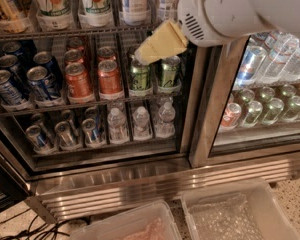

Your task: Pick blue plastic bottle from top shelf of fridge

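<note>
Stainless-steel fridge (140, 181) racks fill the frame, cans and small water bottles on the lower ones. At upper centre the blue plastic bottle (134, 1) stands upright on the top shelf (65, 33), right of two white bottles (96, 1). Just below it the cream pincer (147, 54) hangs before green cans (140, 78); apart or together, I cannot tell.

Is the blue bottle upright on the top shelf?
Upright: the bottle stands straight on the top shelf. The gripper hangs below it, in front of the green cans.
</note>
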